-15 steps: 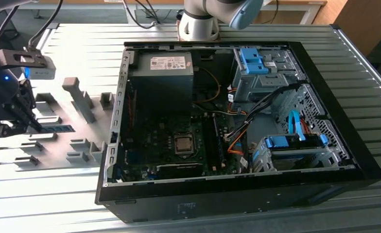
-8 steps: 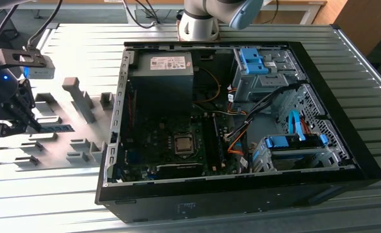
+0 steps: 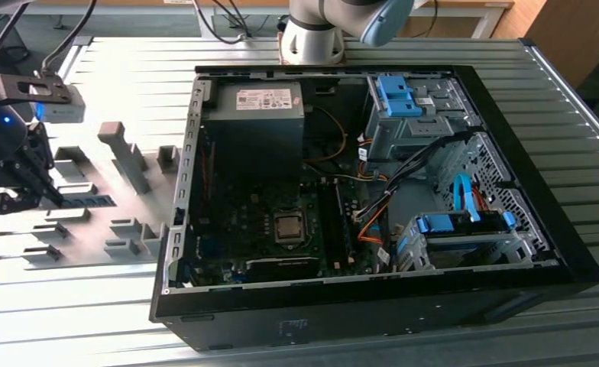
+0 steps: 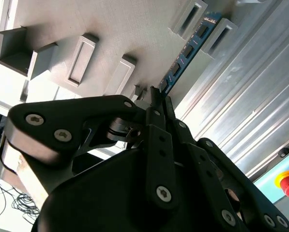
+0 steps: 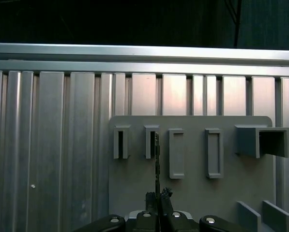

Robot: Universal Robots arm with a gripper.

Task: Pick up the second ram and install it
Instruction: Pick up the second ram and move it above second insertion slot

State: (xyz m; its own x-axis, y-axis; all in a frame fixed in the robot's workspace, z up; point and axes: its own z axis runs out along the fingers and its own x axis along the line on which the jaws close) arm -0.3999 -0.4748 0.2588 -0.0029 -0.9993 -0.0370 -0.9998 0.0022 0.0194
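My gripper [image 3: 33, 196] cut off by the exterior view's left edge, near end of the second ram [image 4: 187, 52] hidden between my clamped fingertips [image 4: 153, 104], its faces unseen edge-on in the first wrist view, my arm base [image 3: 315, 37] cropped at the top.

Robotics lab workbench.
An open computer case [image 3: 381, 321] lies on a ribbed aluminium worktop [image 3: 137, 76]; beside the case is a grey fixture plate [image 3: 95, 218], beyond it a robot arm's base [image 3: 313, 38].

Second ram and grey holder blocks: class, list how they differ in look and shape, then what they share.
The second ram is blue with dark chips; the holder blocks are plain grey. The ram is long, thin, flat; the blocks are short and hollow. Both sit outside the computer case.
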